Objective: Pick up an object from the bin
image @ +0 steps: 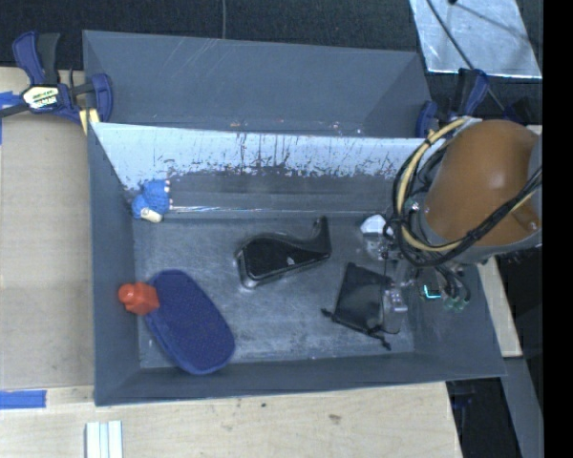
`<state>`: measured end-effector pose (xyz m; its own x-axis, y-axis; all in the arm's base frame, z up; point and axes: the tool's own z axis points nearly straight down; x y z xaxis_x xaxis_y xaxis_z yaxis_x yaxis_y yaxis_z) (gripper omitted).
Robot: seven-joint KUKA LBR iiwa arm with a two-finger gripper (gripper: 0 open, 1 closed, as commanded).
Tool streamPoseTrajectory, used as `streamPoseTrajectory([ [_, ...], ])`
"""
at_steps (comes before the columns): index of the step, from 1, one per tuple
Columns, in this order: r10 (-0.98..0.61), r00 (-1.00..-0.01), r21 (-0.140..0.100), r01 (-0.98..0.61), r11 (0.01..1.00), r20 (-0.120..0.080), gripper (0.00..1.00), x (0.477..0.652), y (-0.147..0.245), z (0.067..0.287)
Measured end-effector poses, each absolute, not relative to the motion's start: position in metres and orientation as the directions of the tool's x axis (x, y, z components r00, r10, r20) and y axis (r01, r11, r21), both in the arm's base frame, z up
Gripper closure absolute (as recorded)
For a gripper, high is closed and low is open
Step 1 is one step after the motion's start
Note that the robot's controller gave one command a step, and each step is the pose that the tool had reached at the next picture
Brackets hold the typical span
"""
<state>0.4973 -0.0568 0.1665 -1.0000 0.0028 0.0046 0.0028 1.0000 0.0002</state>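
My orange wrist cover [479,184] rides highest, at the bin's right side, with yellow and black cables [410,191] looped round its left edge. Below it my gripper [392,309] hangs low over the floor of the grey bin [258,79], near the right wall. Whether it is wide or narrow I cannot tell, as the metal parts blur into what lies beneath.

Right under and just left of it lies a flat black piece [359,299], roughly square and tilted, with one corner pointing at the near wall. My gripper stands at its right edge, and I cannot say whether it touches.

A small white thing [373,225] sits just beyond, near the cables. Further left, mid-floor, is a glossy black curved object [279,254] with a thin arm rising at its right end. Well apart, in the near-left corner, a dark blue oval pad [191,321] lies aslant, with a small red-orange lump [138,298] touching its upper left end. A little blue-and-white toy [153,200] rests in the far-left corner.
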Motion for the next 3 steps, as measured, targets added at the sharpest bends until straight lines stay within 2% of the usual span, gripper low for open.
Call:
streamPoseTrajectory([
  [1,-0.094,-0.996,-0.001,-0.094,0.996,-0.004,0.0,0.486,-0.058,0.067],
  [2,-0.095,-0.995,-0.002,-0.095,0.995,-0.007,1.0,0.487,-0.058,0.071],
  [3,-0.1,-0.995,-0.003,-0.1,0.995,-0.011,1.0,0.501,-0.072,0.26],
])
